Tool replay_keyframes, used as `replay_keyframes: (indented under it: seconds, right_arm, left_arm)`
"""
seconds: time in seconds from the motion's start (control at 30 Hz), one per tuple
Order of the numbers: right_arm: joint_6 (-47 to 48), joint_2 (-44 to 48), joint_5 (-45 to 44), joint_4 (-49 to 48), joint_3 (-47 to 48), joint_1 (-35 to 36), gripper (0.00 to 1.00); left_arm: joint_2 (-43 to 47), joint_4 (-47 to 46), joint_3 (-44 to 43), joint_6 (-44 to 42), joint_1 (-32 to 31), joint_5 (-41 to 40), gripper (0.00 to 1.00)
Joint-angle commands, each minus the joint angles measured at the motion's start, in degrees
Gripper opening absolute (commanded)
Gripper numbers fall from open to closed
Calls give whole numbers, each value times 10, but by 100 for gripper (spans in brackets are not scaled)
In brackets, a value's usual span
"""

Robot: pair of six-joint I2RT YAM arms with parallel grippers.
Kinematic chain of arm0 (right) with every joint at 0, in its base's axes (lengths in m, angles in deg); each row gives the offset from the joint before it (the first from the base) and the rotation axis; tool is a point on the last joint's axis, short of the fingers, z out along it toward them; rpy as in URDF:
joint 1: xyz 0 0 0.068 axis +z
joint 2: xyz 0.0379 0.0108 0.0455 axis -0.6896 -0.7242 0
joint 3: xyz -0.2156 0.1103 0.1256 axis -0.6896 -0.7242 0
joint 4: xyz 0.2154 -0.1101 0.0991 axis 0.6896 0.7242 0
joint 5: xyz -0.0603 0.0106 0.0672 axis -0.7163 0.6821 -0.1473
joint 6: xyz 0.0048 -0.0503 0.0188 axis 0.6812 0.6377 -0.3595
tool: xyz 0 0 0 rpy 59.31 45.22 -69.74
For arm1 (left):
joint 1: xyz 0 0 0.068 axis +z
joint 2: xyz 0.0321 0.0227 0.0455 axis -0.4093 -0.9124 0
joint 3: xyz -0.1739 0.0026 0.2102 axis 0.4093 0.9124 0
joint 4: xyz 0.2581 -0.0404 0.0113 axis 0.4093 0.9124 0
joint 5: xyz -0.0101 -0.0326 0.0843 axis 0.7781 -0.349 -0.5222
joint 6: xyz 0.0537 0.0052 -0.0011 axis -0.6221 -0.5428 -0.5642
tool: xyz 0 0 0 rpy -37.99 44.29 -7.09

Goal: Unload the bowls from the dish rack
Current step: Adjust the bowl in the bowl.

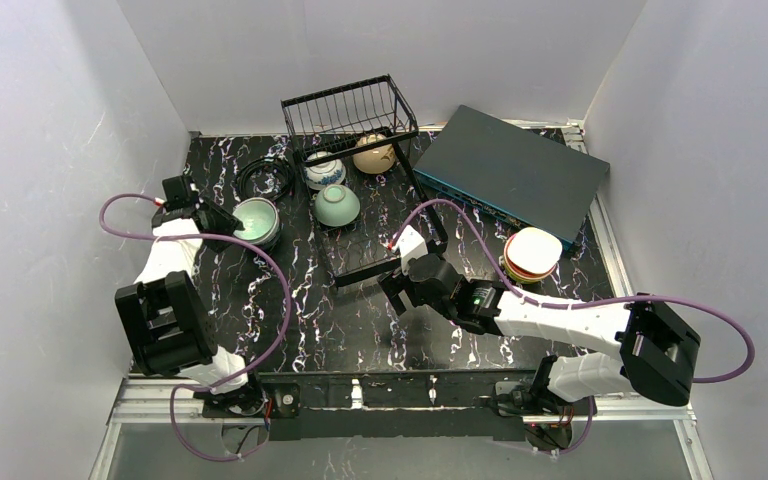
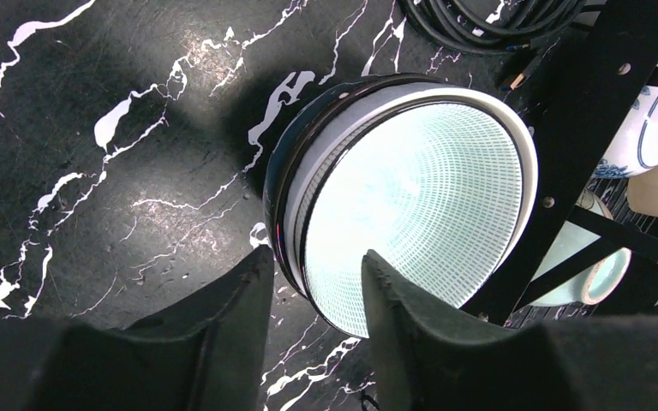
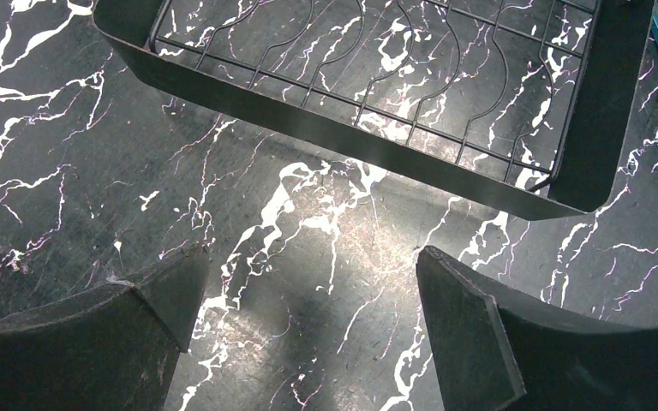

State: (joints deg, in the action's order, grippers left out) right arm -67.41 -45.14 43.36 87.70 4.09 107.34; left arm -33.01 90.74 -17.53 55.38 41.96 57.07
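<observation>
Left wrist view shows the left claw [image 2: 313, 274] with its fingers parted on either side of the rim of a pale green bowl [image 2: 411, 197]. The bowl tops a short stack on the table [image 2: 94, 214], just beside the rack [image 2: 583, 111]. One finger is outside the rim and one is over the hollow. A gap shows between them and the rim, so the claw looks released rather than clenched.

From above, three bowls remain in the rack: a blue-and-white one [image 1: 325, 172], a beige one [image 1: 373, 154] and a second pale green one [image 1: 337, 205]. Another stack [image 1: 532, 253], white on top, stands on the table to the right. The right claw [image 3: 308, 257] is spread wide and holds nothing, above bare table just off the rack's near end.

The remaining bowls look like glazed ceramic, so they are probably stiff, slick, fairly weighty for their size and easily chipped against wire or against each other. The rim is the best hold, with one finger inside and one outside, pinched firmly and lifted straight up clear of the wires. The green one may lie tilted or upturned, though I cannot tell which. If so, take its raised edge.
</observation>
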Motion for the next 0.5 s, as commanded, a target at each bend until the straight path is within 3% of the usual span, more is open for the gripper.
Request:
replay_keyframes:
  seconds: [0.0,0.2,0.47]
  right_arm:
    - [-7,8,-11,-12,23,-1,99]
    - [-6,5,-30,13,42,-5,99]
    - [-10,12,-56,80,76,-40,99]
  left_arm:
    - [25,24,-21,-21,-6,-22,44]
    - [50,38,-28,-41,-19,-56,58]
    - [105,60,-44,-114,-91,-141,97]
